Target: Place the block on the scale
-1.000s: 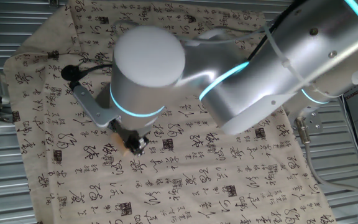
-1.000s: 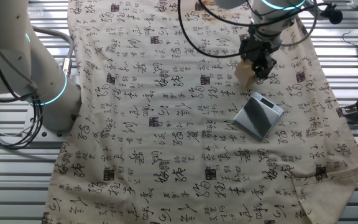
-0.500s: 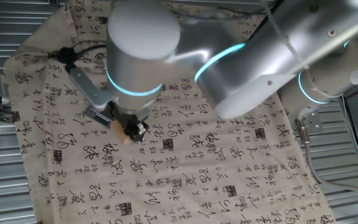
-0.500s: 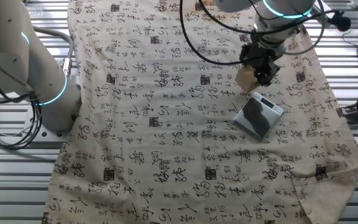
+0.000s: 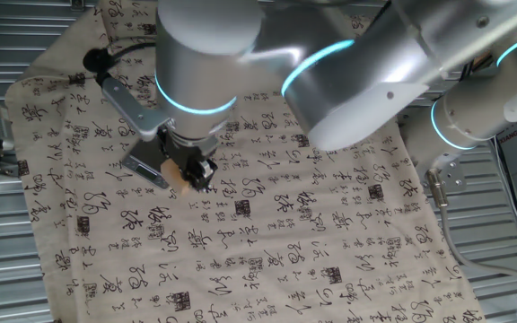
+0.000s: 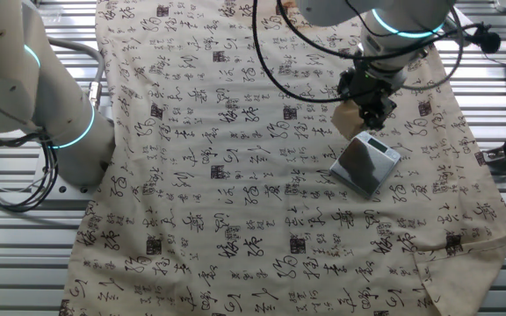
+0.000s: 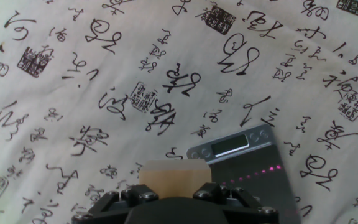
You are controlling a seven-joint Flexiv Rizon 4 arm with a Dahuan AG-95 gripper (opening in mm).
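Your claw (image 7: 169, 198) is clenched on the block (image 7: 173, 177), pinching it by two opposite flat faces and carrying it clear of the cloth (image 6: 218, 158) that covers the tabletop. In the hand view the tan cube sits at the 6 o'clock edge of the picture, with the scale (image 7: 250, 171) at about 3 o'clock from it, display strip toward the top. In the other fixed view the block (image 6: 348, 118) hangs near the scale (image 6: 366, 164), up toward 11 o'clock from the platform and not yet over it.

Treat the cube as light, rigid wood with smooth faces: it won't crush, but it could slip or twist if the pinch is off-centre, so keep hold across the middle of those parallel sides. The scale is thin and probably light too, so a hard set-down may shove it across the cloth. How much of the block sits between the pads is hard to tell here.
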